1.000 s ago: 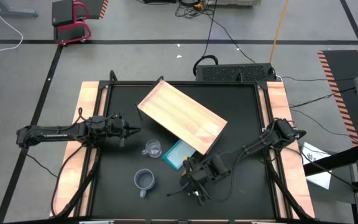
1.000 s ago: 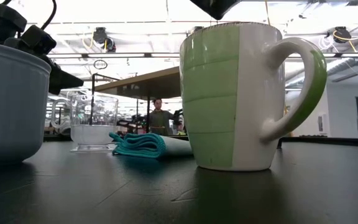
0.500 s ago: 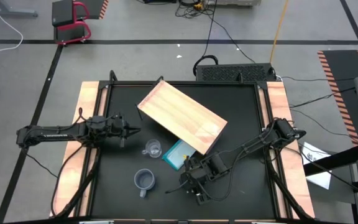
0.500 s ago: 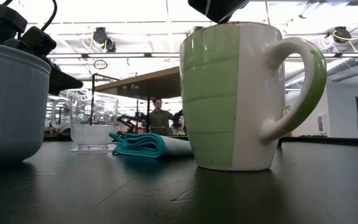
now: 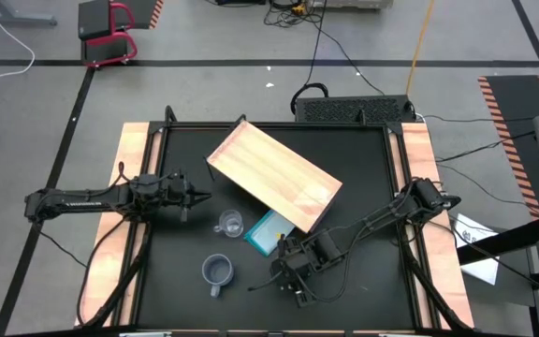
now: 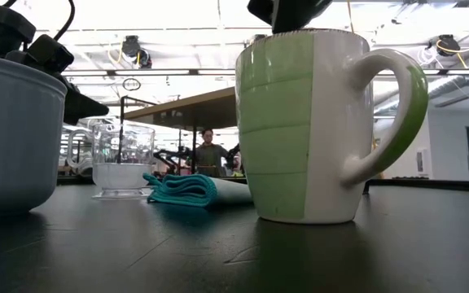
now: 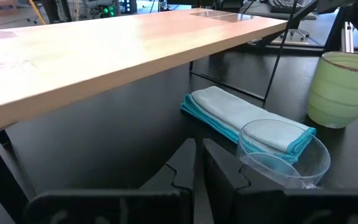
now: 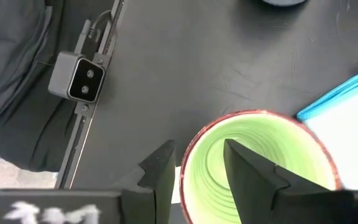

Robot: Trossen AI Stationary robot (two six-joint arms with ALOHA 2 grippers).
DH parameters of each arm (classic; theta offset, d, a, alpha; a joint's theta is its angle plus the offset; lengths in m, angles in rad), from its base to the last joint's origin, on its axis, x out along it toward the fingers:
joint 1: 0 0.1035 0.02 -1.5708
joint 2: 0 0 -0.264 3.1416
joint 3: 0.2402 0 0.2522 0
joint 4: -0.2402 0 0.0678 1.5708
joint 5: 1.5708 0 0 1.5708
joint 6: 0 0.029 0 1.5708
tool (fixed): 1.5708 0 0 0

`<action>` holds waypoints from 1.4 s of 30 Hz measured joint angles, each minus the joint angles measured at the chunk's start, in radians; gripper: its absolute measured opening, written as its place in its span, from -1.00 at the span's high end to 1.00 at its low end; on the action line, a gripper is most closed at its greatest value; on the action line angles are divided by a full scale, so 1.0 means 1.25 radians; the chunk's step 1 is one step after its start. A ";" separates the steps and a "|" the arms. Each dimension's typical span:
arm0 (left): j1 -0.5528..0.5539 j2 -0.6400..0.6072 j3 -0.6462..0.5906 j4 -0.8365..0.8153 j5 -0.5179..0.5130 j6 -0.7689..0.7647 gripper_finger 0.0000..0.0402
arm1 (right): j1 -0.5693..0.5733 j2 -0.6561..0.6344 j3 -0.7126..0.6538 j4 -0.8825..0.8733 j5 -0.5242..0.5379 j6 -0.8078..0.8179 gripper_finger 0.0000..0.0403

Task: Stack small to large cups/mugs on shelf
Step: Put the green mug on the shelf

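On the black tabletop [image 5: 363, 187], right claw [image 8: 199, 163] spread astride green mug [image 6: 316, 126] rim, left claw [image 7: 199, 163] narrow, person [image 6: 208, 155] behind.

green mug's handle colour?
Handle: white, with a green outer edge; clearest in the low view.

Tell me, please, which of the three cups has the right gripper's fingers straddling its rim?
The lime-green mug: the right gripper, open, has one finger outside and one inside its rim. The grey-blue mug and the clear glass cup stand untouched.
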 joint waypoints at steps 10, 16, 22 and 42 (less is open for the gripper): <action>0.000 0.000 0.000 0.000 0.000 0.000 0.85 | 0.002 0.000 -0.022 0.005 0.013 -0.021 0.35; 0.000 0.000 0.000 0.000 0.000 0.000 0.85 | 0.002 0.000 -0.041 0.025 0.024 -0.023 0.35; 0.000 0.000 0.000 0.000 0.001 0.000 0.85 | 0.002 0.000 -0.052 0.037 0.024 -0.017 0.35; 0.000 0.000 0.000 0.000 0.001 0.000 0.85 | 0.002 0.000 -0.077 0.076 0.023 -0.023 0.45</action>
